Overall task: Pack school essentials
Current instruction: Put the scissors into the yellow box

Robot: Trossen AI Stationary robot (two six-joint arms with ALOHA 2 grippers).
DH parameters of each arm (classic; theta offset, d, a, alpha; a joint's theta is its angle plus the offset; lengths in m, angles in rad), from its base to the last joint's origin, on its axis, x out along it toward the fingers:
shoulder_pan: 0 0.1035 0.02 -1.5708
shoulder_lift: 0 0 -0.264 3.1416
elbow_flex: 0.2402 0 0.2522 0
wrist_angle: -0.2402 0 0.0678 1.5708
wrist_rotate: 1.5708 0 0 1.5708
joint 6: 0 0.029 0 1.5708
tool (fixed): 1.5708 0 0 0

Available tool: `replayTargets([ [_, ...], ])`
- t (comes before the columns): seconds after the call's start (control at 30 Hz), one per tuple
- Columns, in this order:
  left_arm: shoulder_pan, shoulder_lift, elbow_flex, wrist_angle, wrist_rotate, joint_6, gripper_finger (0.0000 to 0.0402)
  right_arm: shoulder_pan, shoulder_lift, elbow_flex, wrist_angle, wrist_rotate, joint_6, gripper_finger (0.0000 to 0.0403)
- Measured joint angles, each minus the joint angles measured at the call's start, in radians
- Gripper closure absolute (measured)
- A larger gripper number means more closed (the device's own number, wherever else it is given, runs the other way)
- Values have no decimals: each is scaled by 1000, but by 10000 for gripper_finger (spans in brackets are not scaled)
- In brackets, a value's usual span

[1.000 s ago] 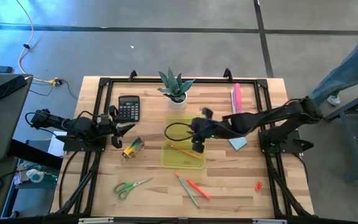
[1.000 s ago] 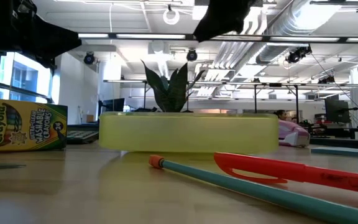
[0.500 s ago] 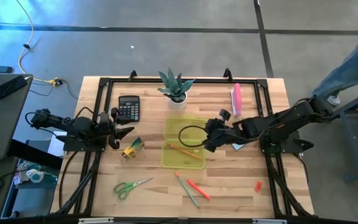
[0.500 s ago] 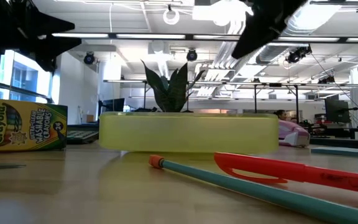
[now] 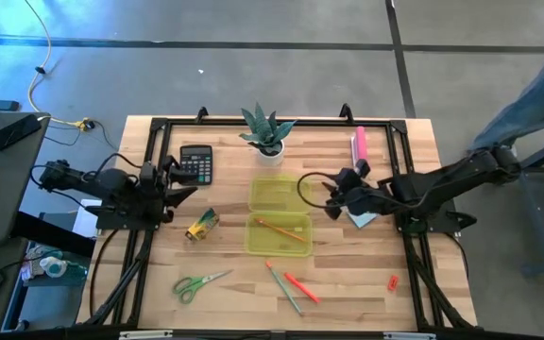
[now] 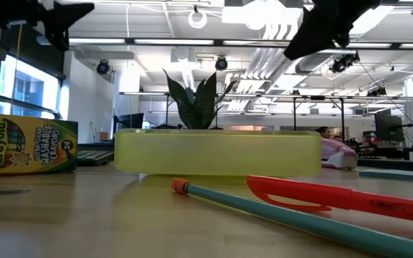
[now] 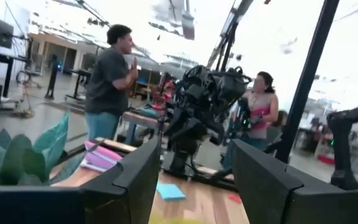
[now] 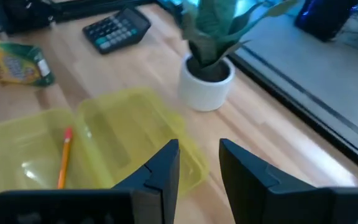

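While pencil (image 5: 282,229) lies in tray (image 5: 296,194), right gripper (image 5: 330,201) (empty)

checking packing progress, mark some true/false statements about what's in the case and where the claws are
1. A pencil lies in the yellow case. True.
2. The green-handled scissors are in the case. False: they lie on the table, in front of it.
3. The right claw holds a pen. False: it is open and empty, beside the case.
4. The crayon box is outside the case. True.
5. The left claw is open, near the calculator. True.
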Motion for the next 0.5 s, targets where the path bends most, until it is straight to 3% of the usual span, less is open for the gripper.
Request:
replayTargets([
  [0.33, 0, 302, 337, -457, -26, -90, 216, 3, -14, 0, -25, 8, 2, 297],
  [0.5, -7, 469, 497, -735, 22, -200, 216, 3, -14, 0, -31, 4, 6, 297],
])
